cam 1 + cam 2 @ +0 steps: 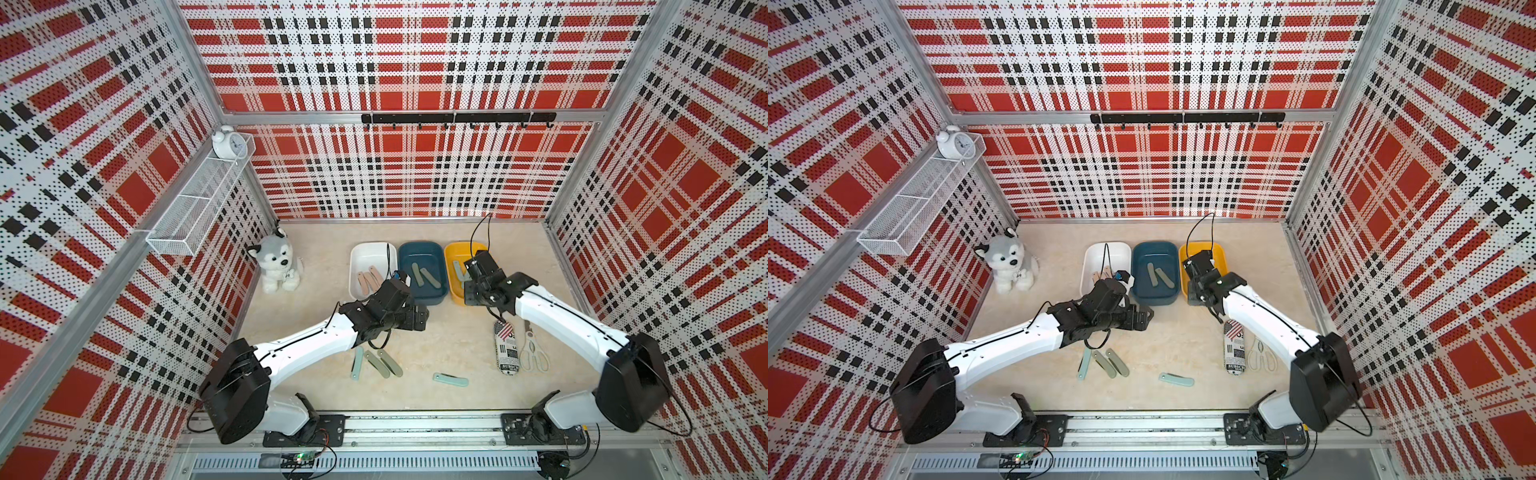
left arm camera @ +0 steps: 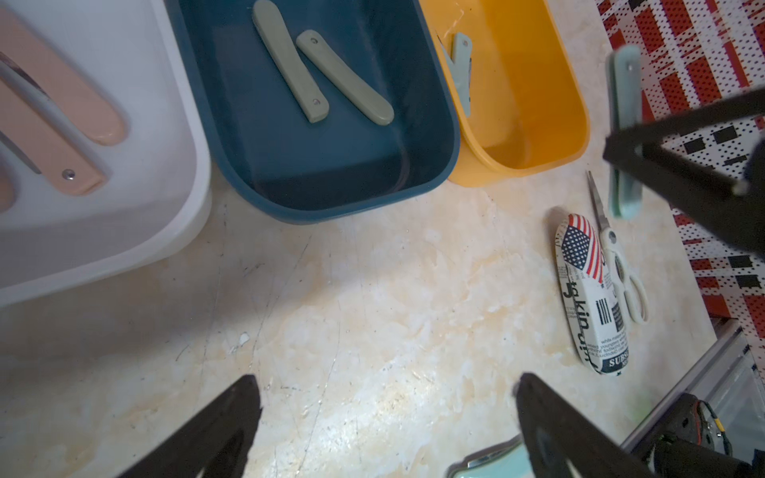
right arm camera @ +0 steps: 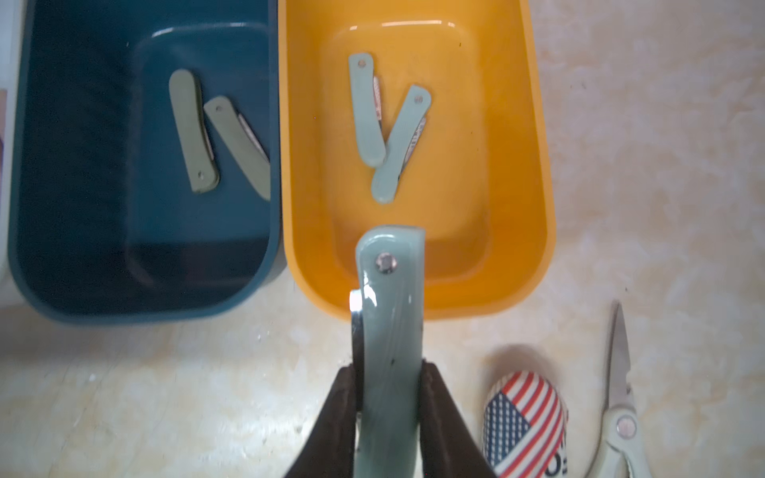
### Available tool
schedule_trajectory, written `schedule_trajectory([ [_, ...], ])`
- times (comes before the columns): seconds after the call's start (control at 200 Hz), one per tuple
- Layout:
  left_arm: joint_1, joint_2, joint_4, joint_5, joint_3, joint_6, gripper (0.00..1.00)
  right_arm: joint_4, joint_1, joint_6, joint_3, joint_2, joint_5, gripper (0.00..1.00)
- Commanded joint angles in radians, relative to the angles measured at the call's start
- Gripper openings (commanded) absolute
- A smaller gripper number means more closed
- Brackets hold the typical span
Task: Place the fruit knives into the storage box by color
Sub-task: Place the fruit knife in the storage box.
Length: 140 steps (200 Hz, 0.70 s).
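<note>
Right tool (image 3: 389,374) clenched on a teal knife (image 3: 391,306), poised at the near rim of the yellow box (image 3: 536,174); two matching knives (image 3: 366,111) lay inside. Left tool (image 2: 385,393) gaped empty above the worktop (image 2: 372,289). Step: delivery. Next likely needs forward carry, then release. Four loose knives (image 1: 376,364) lay unsorted.

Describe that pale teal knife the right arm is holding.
The knife is a folded, light teal oblong, glossy like plastic. A silver rivet sits near its rounded free end; a sliver of metal shows along one edge. The right tool is shut on it, a black finger on either side. It hangs in the air by the yellow box's near wall, touching nothing else.
</note>
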Motion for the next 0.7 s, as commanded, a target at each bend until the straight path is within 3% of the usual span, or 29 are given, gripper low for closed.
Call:
schedule_trajectory([
  [0.0,0.01,-0.03,0.002,0.004,-0.009,-0.008,0.98,0.088,-0.052,-0.125,0.089,0.116,-0.044,0.16],
  [0.351,0.032,-0.054,-0.069,-0.011,-0.01,-0.013,0.98,0.136,-0.089,-0.19,0.304,0.439,-0.073,0.17],
  [0.696,0.105,-0.097,-0.116,-0.029,-0.081,-0.033,0.98,0.193,-0.092,-0.172,0.272,0.477,-0.107,0.27],
])
